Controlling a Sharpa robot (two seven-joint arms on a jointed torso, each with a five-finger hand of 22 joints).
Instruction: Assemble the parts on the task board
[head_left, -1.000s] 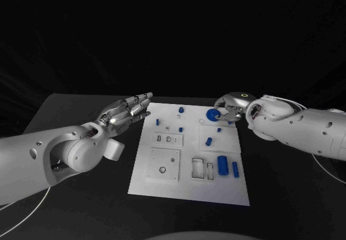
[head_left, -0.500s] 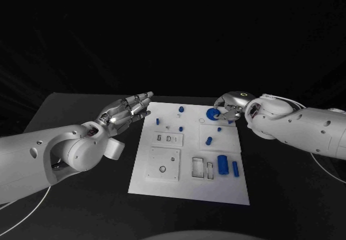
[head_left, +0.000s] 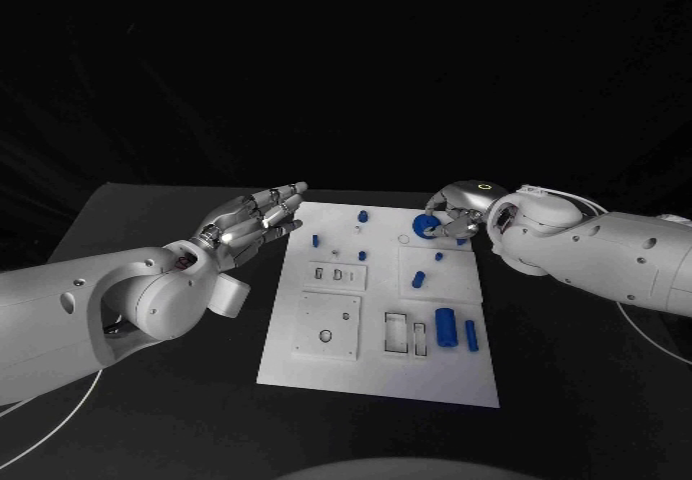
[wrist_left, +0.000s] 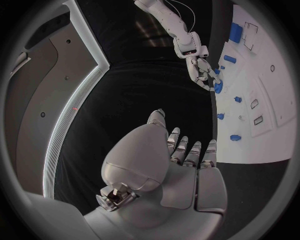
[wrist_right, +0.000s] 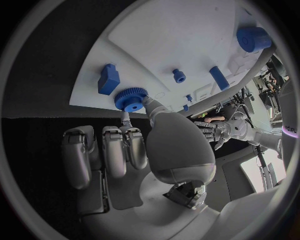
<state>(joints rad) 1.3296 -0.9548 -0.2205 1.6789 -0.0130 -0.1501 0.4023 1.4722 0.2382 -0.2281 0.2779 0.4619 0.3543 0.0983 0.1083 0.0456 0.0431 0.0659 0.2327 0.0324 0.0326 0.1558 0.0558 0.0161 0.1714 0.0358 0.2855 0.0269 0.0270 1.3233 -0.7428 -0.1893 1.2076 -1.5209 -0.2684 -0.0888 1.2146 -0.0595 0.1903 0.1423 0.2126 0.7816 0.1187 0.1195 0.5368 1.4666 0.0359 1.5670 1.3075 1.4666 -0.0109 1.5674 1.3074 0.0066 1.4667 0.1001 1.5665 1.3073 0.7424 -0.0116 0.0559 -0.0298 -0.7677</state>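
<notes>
The white task board lies in the middle of the black table. My right hand hovers over its far right corner and pinches a blue gear between thumb and a finger; the right wrist view shows the gear at those fingertips, just above the board's edge. My left hand hangs beside the board's far left edge with fingers stretched out and nothing in it. Blue parts lie on the board: a thick cylinder, a slim bar and a short piece.
Several small blue pegs stand at the board's far end, among them one and another. Rectangular recesses open near the board's middle. A blue block sits close to the held gear. Black table surrounds the board.
My right hand has shifted slightly left and farther away with the gear still in its pinch. The left hand has stayed where it was.
</notes>
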